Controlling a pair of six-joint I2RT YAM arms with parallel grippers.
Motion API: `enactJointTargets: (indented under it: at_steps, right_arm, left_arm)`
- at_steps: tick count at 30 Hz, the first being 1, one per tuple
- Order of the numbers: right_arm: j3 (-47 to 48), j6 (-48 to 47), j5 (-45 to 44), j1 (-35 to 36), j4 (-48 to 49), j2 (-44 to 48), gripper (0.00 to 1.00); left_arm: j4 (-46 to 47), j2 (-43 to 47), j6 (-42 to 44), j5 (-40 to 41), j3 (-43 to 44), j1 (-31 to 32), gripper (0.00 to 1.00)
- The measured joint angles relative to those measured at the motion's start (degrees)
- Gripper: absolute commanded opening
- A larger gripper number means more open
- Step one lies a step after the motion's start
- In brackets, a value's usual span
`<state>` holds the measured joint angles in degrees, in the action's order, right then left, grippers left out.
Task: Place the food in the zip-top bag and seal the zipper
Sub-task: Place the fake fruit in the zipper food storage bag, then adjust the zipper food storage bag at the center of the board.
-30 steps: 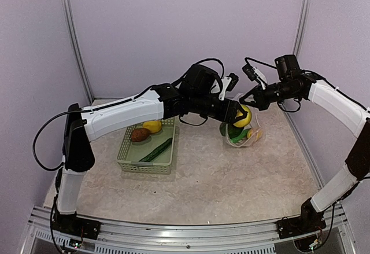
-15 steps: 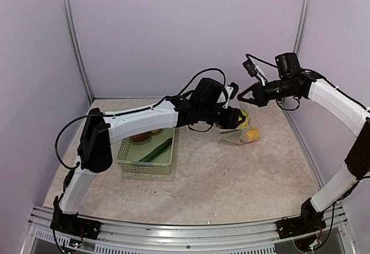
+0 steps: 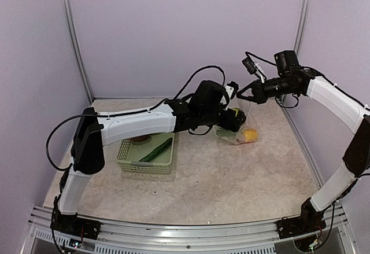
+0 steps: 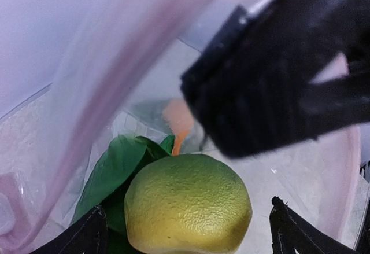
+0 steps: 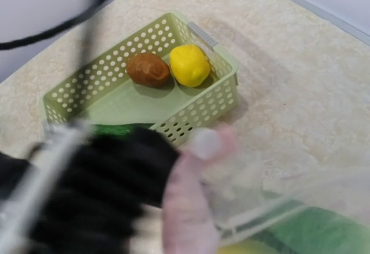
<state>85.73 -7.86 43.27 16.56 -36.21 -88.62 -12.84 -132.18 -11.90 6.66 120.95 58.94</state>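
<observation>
reaching across the bench [image 3: 202, 184], left arm [image 3: 139, 124] is stretched out to the bag [image 3: 238, 131], jaws inside its mouth.

left jaws: open. fingertips [image 4: 87, 236] stand wide on either side of a lemon [image 4: 188, 202], with a gap on both sides; nothing gripped.

lemon: inside bag, resting on a green leaf [image 4: 113, 173]. orange piece [image 4: 176, 118] lies behind it, deeper in the bag.

right arm [image 3: 335, 100] comes in from the right, above the bag.

right jaws: closed, pinching the bag's top edge. that edge is held up off the bench; the bag's bottom rests on the bench. right wrist view is too blurred to make out the fingers themselves.

zipper [image 4: 95, 106]: pinkish, blurred band along the mouth. not pressed together; mouth stands open.

large dark blurred shape fills the upper right of the left wrist view, at the bag edge; cannot tell which part it is.

basket [image 5: 219, 100]: on bench, left of bag, near but not touching; partly under left arm in top view. contents:
- brown piece [image 5: 148, 69] and second lemon [image 5: 189, 64], just beside each other at one end
- cucumber [image 3: 156, 150], lying lengthwise along one side
</observation>
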Motion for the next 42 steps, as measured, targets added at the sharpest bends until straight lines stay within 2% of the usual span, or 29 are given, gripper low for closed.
enactJointTargets:
  at_steps: [9, 13, 18, 26, 31, 35, 37, 42]
  right_arm:
    - [0.0, -0.6, -0.5, -1.5, 0.9, 0.0, 0.0]
    - [-0.6, -1.1, -0.7, -1.5, 1.7, 0.0, 0.0]
    - [-1.3, -1.2, -0.5, -1.5, 2.0, 0.0, 0.0]
    - [-3.0, -1.3, -0.4, -1.5, 3.5, 0.0, 0.0]
    - [-3.7, -1.3, -0.7, -1.2, 4.1, 0.0, 0.0]
    - [-4.4, -1.3, -1.6, -0.9, 4.5, 0.0, 0.0]
    - [-4.4, -1.4, -2.8, -0.9, 4.6, 0.0, 0.0]
    - [-2.1, -2.4, -11.3, -0.7, 2.6, -0.5, 0.0]
  left_arm:
    - [2.4, 18.8, 1.7, 3.2, -15.5, 1.0, 0.9]
    - [2.8, 23.7, -0.9, 4.3, -17.4, 0.6, 0.81]
    - [0.2, 22.9, -9.2, -0.6, -18.1, -1.3, 0.67]
    - [-3.8, 15.0, -19.5, -11.8, -16.0, -2.9, 0.63]
    - [-9.8, 8.3, -23.4, -14.4, -8.5, -2.5, 0.41]
    - [-12.6, 6.3, -25.6, -15.1, -6.1, -2.6, 0.11]
    - [-13.5, 6.2, -25.7, -15.1, -6.1, -2.8, 0.0]
    - [-14.8, 6.1, -24.2, -13.0, -3.9, -4.0, 0.0]
